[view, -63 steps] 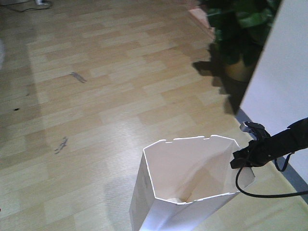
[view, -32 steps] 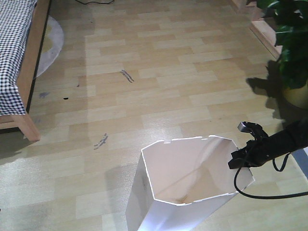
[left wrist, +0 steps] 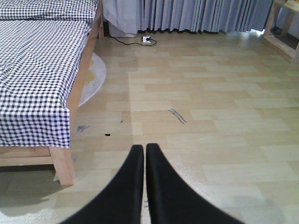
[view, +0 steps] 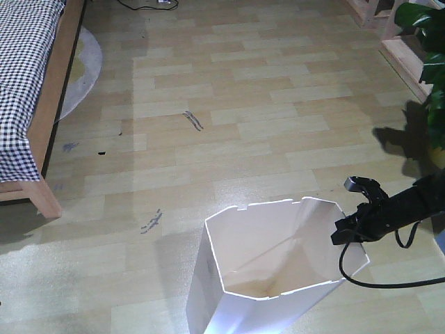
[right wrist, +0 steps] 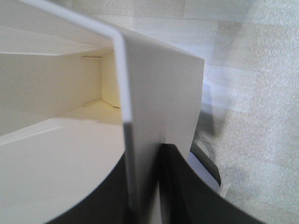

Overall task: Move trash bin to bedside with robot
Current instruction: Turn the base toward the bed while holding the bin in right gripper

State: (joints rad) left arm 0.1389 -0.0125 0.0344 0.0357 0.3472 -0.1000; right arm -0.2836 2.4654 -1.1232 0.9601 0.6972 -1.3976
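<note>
Right fingers (right wrist: 182,186): clenched on the thin wall of the trash bin (view: 271,264), one finger inside the rim and one outside.
Left fingers (left wrist: 126,186): pressed together on nothing, poised over the floor (view: 264,104).
Trash bin: white and faceted, with an open top. Its body extends left of the right fingers. The base is out of frame, so whether it is lifted cannot be told.
Step in hand: judged as transport. The bin is gripped but not yet at the bed.
Next move: the bin should travel left and forward from the right fingers toward the bed post (view: 49,198). The wall looks flexible, so slow travel seems wise.
Bed (view: 28,83): checked bedding on a wooden frame, well apart from the right fingers and ahead-left of the left fingers.
Open room: the boards between the fingers and the post carry only a few dark marks. A round rug (view: 83,69) lies beyond the post.
Edges: a plant (view: 431,56) stands beyond and right of the right fingers. A black cable (view: 375,282) loops beneath them beside the bin and could snag.
</note>
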